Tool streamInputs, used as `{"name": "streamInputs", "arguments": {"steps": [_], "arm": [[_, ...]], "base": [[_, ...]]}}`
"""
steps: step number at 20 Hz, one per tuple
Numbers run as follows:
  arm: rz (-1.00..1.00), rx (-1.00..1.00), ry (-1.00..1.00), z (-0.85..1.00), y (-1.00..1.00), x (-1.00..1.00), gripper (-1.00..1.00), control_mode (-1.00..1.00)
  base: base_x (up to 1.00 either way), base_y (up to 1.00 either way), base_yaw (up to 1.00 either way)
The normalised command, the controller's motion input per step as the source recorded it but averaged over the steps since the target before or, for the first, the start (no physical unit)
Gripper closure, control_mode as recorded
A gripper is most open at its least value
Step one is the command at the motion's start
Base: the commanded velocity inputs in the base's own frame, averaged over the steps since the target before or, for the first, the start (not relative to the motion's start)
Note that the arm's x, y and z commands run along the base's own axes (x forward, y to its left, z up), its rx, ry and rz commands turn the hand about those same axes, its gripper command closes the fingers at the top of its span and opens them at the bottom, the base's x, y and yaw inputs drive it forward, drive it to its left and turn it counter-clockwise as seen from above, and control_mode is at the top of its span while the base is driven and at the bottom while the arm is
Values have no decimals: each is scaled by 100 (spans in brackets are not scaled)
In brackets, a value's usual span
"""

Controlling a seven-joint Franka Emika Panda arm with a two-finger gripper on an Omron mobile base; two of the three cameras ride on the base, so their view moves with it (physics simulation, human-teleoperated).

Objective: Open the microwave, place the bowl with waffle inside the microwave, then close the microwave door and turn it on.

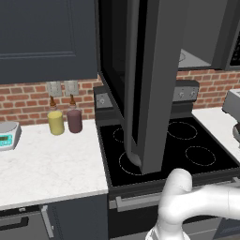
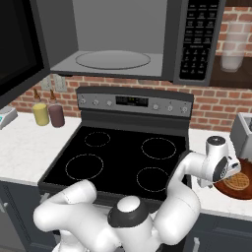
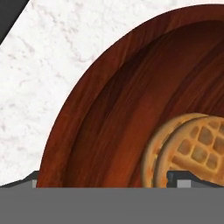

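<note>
Jaws standing wide as the gripper (image 2: 230, 173) is hovering over the bowl (image 2: 239, 185) with waffle (image 3: 189, 148) on the counter (image 2: 216, 204); microwave door (image 1: 145, 84) is hanging open. Straddling the near rim squarely should give the firmest hold.

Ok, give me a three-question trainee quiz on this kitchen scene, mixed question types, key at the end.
1. True or false: the microwave door is shut.
2. What food lies in the bowl?
3. The gripper is: A) open, right over the bowl; B) clamped on the yellow cup; C) resting on the stove.

Key: 1 false, it stands swung open; 2 a waffle; 3 A.
</note>
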Motion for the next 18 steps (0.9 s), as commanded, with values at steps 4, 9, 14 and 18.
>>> {"name": "streamInputs", "arguments": {"steps": [4, 9, 14, 18], "arm": [[0, 0, 0, 0, 0, 0, -100, -100], [0, 0, 0, 0, 0, 0, 100, -100], [0, 0, 0, 0, 0, 0, 100, -100], [0, 0, 0, 0, 0, 0, 100, -100]], "base": [[0, 0, 0], [0, 0, 0], [0, 0, 0], [0, 0, 0]]}}
